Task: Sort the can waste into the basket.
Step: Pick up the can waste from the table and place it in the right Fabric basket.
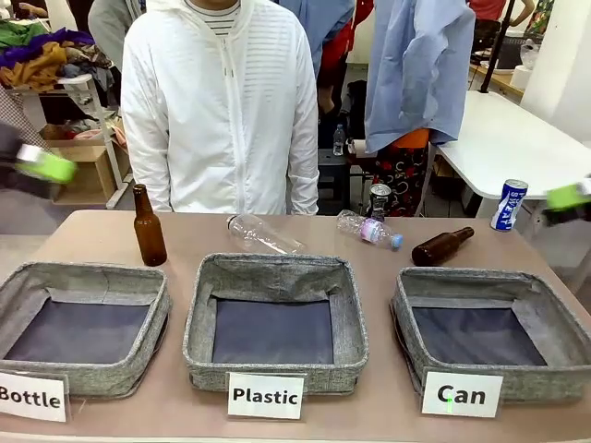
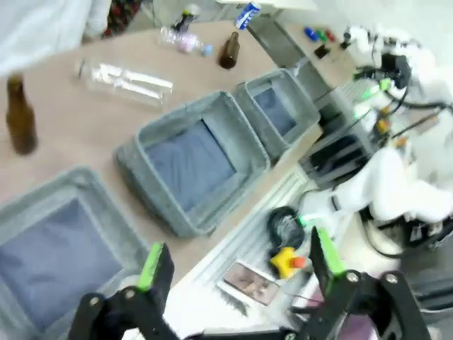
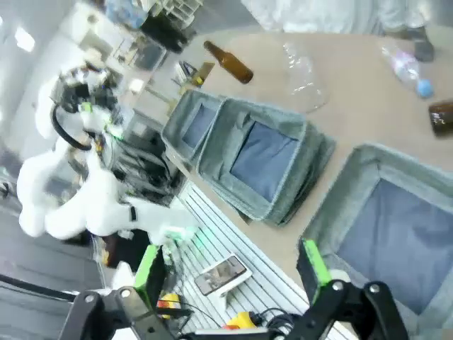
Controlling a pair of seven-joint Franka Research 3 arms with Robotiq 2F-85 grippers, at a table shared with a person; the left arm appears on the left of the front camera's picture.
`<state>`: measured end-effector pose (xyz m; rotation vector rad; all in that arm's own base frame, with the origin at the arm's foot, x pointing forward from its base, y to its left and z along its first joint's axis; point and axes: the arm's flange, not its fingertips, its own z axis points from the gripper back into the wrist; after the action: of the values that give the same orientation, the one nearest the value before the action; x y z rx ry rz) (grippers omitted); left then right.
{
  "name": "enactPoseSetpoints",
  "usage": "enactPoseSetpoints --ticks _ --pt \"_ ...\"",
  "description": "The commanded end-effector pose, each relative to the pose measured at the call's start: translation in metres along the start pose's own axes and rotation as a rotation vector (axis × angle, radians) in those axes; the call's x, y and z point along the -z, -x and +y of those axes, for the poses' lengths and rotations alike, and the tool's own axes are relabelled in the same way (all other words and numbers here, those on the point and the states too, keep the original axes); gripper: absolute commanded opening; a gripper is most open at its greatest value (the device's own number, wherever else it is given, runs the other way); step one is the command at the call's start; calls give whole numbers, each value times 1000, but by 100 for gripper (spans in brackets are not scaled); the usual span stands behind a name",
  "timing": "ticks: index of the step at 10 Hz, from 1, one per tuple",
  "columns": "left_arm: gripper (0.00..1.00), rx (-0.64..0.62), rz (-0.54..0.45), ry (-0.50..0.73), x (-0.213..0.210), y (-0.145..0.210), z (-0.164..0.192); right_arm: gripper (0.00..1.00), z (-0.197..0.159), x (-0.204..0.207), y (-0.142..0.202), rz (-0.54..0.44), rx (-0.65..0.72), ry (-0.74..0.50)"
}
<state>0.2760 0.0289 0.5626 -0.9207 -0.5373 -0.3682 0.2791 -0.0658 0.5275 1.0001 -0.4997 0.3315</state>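
A blue-and-white can [image 1: 509, 205] stands at the table's far right, and it appears again at the top of the left wrist view [image 2: 246, 14]. A dark can [image 1: 379, 198] stands upright behind a plastic bottle near the far edge. The grey basket [image 1: 554, 318] carded "Can" sits at the front right with nothing in it, and its wall [image 3: 333, 205] lies well below my right gripper. My right gripper [image 1: 568, 196] hovers blurred at the right edge, just right of the blue can, and stands open [image 3: 230, 263]. My left gripper [image 1: 42, 166] hangs blurred at the far left, also open [image 2: 237, 258].
The "Plastic" basket [image 1: 199, 318] is in the middle and the "Bottle" basket [image 1: 18, 286] at the left. A brown bottle [image 1: 148, 226] stands upright. Behind the baskets lie two clear plastic bottles [image 1: 263, 233] [image 1: 369, 229] and another brown bottle [image 1: 441, 246]. A person in white stands at the far edge.
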Motion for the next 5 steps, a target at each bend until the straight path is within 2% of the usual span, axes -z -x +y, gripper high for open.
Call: enactPoseSetpoints --ticks 1,2,3,4,5 --pt "100 -278 -118 101 -11 72 100 100 -54 -29 10 -142 144 -89" --pt "100 -383 -174 158 -14 83 129 100 -79 -42 16 -202 230 -109" --pt "100 -426 -217 284 -14 92 155 100 -105 -51 18 -235 302 -131" --pt "100 -448 -263 372 -10 98 169 100 -131 -57 18 -263 390 -155" --pt "100 -483 -313 423 18 102 161 100 -155 -61 19 -298 462 -170"
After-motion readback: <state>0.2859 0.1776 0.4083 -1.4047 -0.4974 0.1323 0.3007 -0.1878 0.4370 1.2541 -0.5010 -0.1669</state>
